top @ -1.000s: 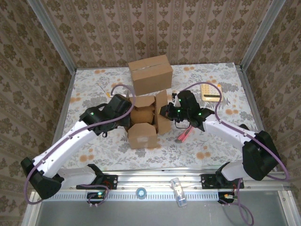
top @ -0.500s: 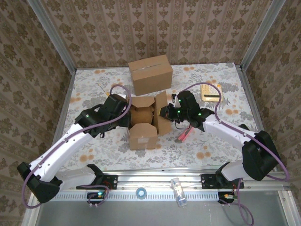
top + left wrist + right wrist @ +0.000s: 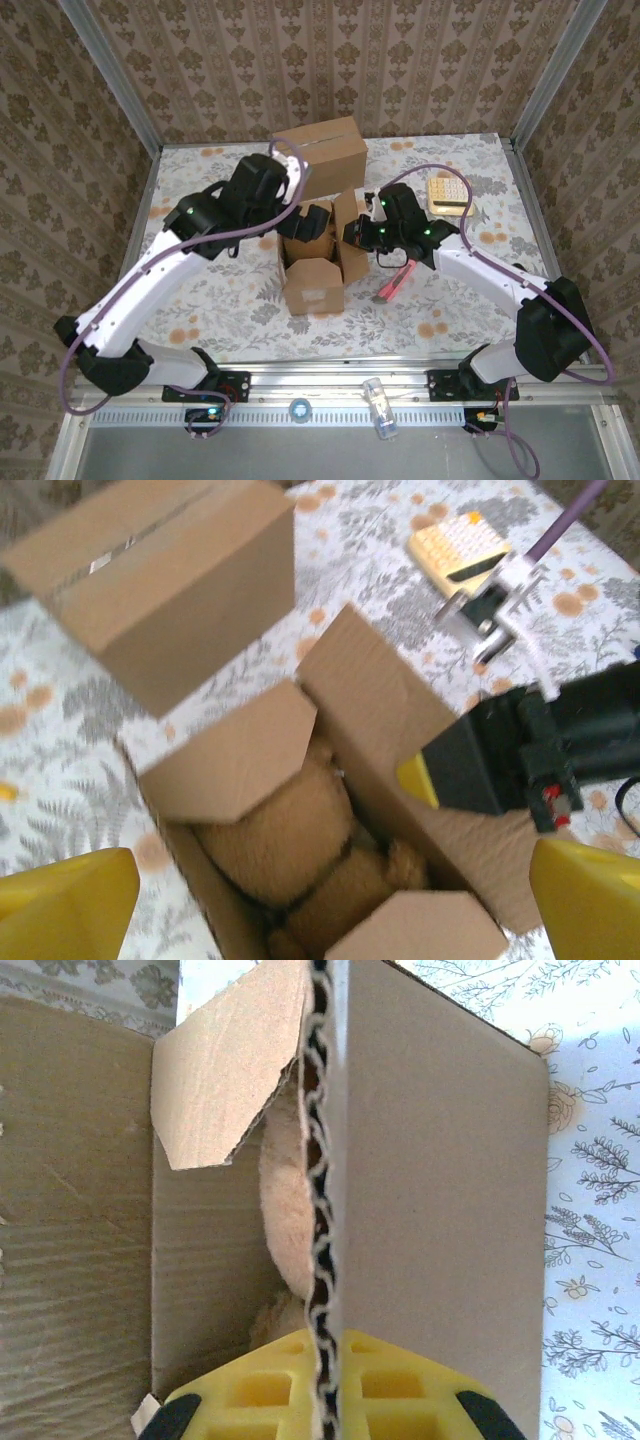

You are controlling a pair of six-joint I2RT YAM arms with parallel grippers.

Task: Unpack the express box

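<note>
Deep inside corrugated carton (image 3: 372,702), fuzzy plush (image 3: 287,827).

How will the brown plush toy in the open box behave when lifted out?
The plush toy looks soft and stuffed, so it will probably squash, sag and weigh little. It lies partly under the inner flap and may catch there. The right gripper pinching the side flap may steady the box.

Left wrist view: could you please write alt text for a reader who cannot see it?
An open cardboard box holds a brown plush toy, seen from above. The right gripper pinches its side flap; a closed box sits beyond.
</note>
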